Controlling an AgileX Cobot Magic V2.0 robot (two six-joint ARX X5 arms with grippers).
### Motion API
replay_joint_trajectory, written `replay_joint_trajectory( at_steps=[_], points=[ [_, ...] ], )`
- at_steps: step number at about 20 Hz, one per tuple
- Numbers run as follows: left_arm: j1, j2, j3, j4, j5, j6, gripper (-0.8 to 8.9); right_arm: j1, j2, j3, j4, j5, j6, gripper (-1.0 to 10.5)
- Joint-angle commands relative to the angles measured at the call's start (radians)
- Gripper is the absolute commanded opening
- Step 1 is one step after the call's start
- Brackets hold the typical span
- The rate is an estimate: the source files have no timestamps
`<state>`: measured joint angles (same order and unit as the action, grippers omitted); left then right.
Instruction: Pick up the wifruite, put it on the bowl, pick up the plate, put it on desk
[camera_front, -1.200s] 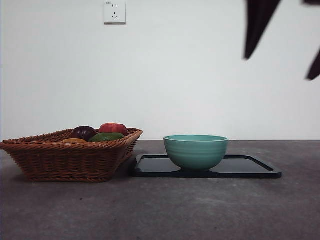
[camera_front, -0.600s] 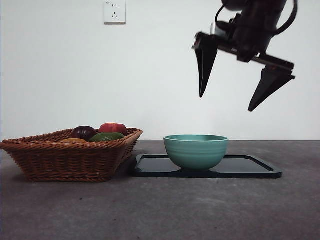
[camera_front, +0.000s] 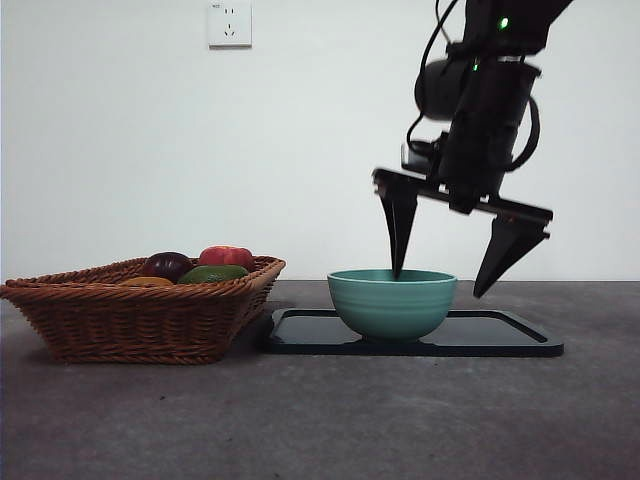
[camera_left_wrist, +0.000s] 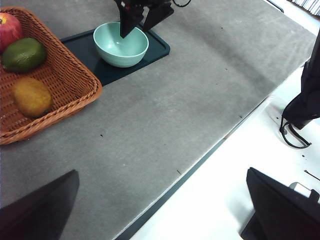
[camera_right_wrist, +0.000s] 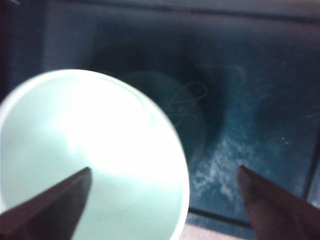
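The bowl (camera_front: 392, 303) stands on the tray (camera_front: 500, 338), which lies on the desk (camera_front: 320, 420) just right of the basket (camera_front: 140, 315). The wifruite (camera_left_wrist: 32, 96) lies in the basket beside three other fruits. The right gripper (camera_front: 445, 270) straddles the bowl's right rim, one jaw inside, one outside.

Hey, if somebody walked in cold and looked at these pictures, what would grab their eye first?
The right gripper, big and dark, hangs open astride the rim of the teal bowl, which stands on a black tray. Beside the tray, a wicker basket holds fruit, including the orange-yellow wifruite.
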<state>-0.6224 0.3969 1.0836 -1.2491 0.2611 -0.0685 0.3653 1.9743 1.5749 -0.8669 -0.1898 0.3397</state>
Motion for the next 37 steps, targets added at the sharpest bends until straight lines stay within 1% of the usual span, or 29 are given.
replay_joint_trajectory(
  at_steps=[1, 3, 5, 10, 15, 17, 18, 20, 23, 27, 28, 31, 35, 37],
  points=[
    [-0.006, 0.0, 0.01, 0.008, 0.002, 0.004, 5.32, 0.004, 0.046, 0.022, 0.004, -0.004, -0.011, 3.1],
    [-0.006, 0.0, 0.01, 0.008, 0.002, 0.004, 5.32, 0.005, 0.055, 0.021, 0.004, -0.004, -0.011, 1.2],
    [-0.006, 0.0, 0.01, 0.008, 0.002, 0.004, 5.32, 0.005, 0.055, 0.021, 0.007, 0.0, -0.011, 0.2],
    [-0.006, 0.0, 0.01, 0.008, 0.002, 0.004, 5.32, 0.005, 0.043, 0.022, -0.006, 0.007, -0.011, 0.1],
    [-0.006, 0.0, 0.01, 0.008, 0.002, 0.004, 5.32, 0.009, -0.069, 0.022, -0.071, 0.007, -0.018, 0.1],
    [-0.006, 0.0, 0.01, 0.008, 0.002, 0.004, 5.32, 0.021, -0.124, 0.022, -0.13, 0.011, -0.053, 0.1],
    [-0.006, 0.0, 0.01, 0.008, 0.002, 0.004, 5.32, 0.036, -0.156, 0.018, -0.167, 0.034, -0.073, 0.1],
    [-0.006, 0.0, 0.01, 0.008, 0.002, 0.004, 5.32, 0.076, -0.222, -0.002, -0.227, 0.09, -0.079, 0.1],
    [-0.006, 0.0, 0.01, 0.008, 0.002, 0.004, 5.32, 0.15, -0.34, -0.089, -0.246, 0.085, -0.094, 0.1],
    [-0.006, 0.0, 0.01, 0.008, 0.002, 0.004, 5.32, 0.24, -0.486, -0.309, -0.208, 0.084, -0.094, 0.1],
    [-0.006, 0.0, 0.01, 0.008, 0.002, 0.004, 5.32, 0.262, -0.516, -0.37, -0.171, 0.077, -0.089, 0.1],
    [-0.006, 0.0, 0.01, 0.008, 0.002, 0.004, 5.32, 0.3, -0.54, -0.482, -0.055, 0.042, -0.024, 0.1],
    [-0.006, 0.0, 0.01, 0.009, 0.002, 0.004, 5.32, 0.305, -0.534, -0.558, 0.086, 0.031, 0.083, 0.1],
    [-0.006, 0.0, 0.01, 0.01, 0.002, 0.004, 5.32, 0.305, -0.531, -0.583, 0.109, 0.034, 0.099, 0.1]
  ],
)
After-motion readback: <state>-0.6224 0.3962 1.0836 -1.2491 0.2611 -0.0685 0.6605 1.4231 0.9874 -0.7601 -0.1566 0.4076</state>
